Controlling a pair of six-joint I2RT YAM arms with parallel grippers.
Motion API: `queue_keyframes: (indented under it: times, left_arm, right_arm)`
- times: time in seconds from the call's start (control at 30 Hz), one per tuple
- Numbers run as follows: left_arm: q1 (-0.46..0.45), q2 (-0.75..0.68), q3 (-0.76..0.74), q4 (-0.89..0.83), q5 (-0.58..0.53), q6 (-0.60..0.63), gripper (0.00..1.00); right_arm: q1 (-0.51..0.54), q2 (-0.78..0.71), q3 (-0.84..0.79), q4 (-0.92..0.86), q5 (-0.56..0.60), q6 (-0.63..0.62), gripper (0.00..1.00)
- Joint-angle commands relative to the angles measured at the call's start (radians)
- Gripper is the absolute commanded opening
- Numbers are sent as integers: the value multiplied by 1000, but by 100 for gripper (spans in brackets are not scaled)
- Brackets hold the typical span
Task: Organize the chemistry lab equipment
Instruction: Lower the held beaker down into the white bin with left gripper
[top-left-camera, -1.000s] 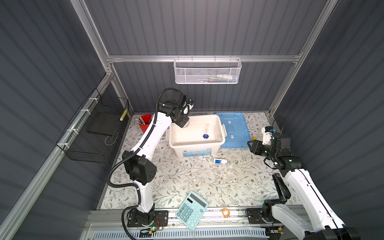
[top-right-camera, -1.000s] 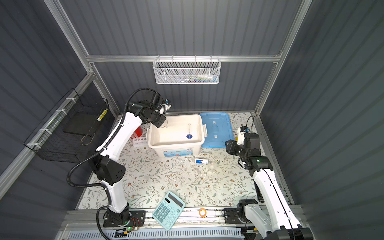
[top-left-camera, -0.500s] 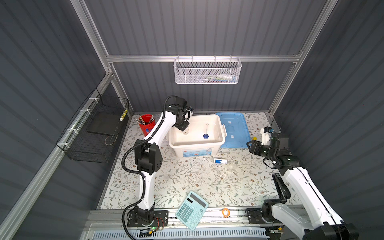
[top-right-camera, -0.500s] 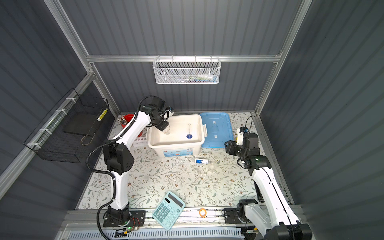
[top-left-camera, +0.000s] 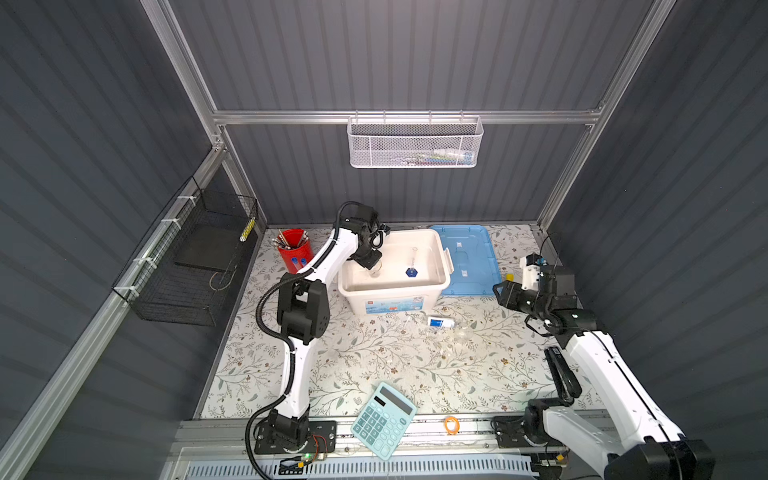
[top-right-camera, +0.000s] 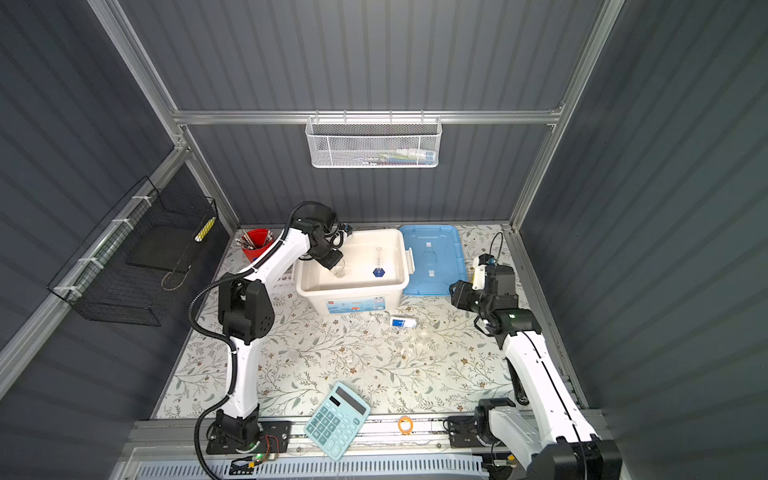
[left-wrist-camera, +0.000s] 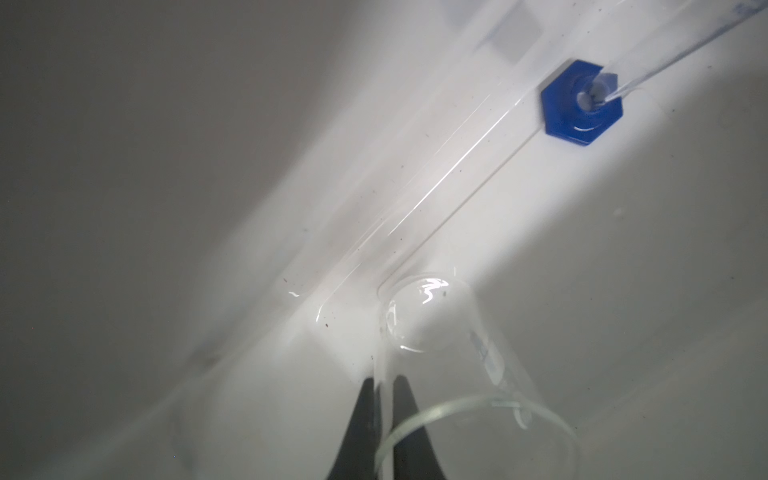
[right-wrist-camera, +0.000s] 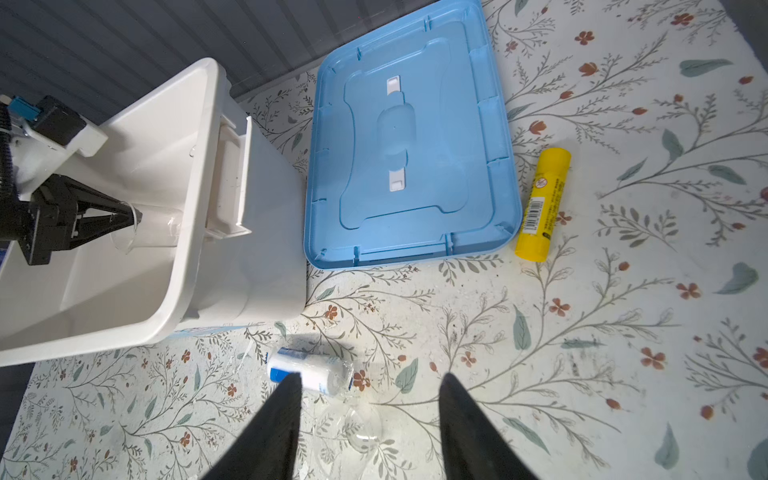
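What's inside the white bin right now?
Upright cylinder on its blue foot, a clear tube lying flat, and a clear beaker gripped by the left end effector. The corner of the bin under that arm is hidden.

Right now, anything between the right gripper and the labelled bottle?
Nothing visible. The right gripper hangs open above the mat, apart from the bottle lying on its side. A clear flask lies close beside the bottle and could get bumped.

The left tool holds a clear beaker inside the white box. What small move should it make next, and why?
Probably lower the clear beaker a little before releasing. The left tool pinches its rim inside the white box, and I cannot tell whether its base rests on the floor. The blue-footed cylinder stands apart.
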Motion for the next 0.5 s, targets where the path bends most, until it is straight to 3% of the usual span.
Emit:
queue_keyframes:
  times: [0.0, 0.47]
  left_arm:
    - [9, -28, -60, 62, 37, 5, 0]
    - [13, -55, -157, 107, 84, 55, 0]
  right_arm:
    - [-3, 13, -2, 9, 6, 3, 54]
    - [-3, 52, 8, 17, -2, 16, 54]
